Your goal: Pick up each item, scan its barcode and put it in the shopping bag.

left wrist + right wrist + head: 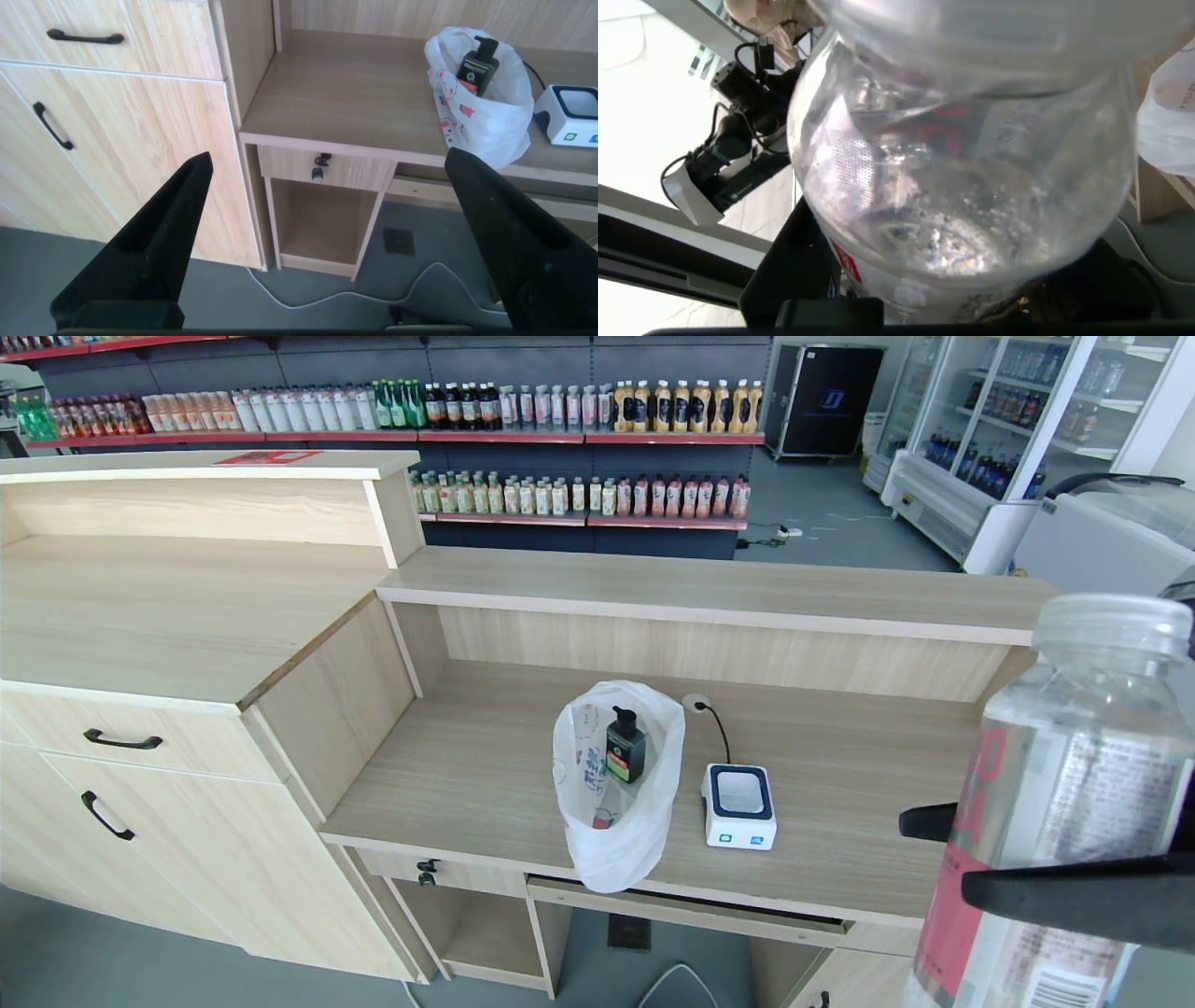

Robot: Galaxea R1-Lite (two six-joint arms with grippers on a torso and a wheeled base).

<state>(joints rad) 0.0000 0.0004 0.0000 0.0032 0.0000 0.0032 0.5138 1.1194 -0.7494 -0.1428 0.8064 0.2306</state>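
Fingers (1074, 891) of right gripper (935, 855) are clasping clear bottle (1074, 775), scan apparently pending; left gripper (329, 161) gaping empty; pump bottle (625, 747) sitting bagged.

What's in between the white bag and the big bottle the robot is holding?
In the head view, the barcode scanner sits on the counter between the shopping bag and the held clear bottle. It stands right beside the bag.

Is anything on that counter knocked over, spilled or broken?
Nothing stands out. The bag sits open on the counter with a dark pump bottle upright inside, the scanner lies flat beside it, and the right gripper holds a clear bottle upright.
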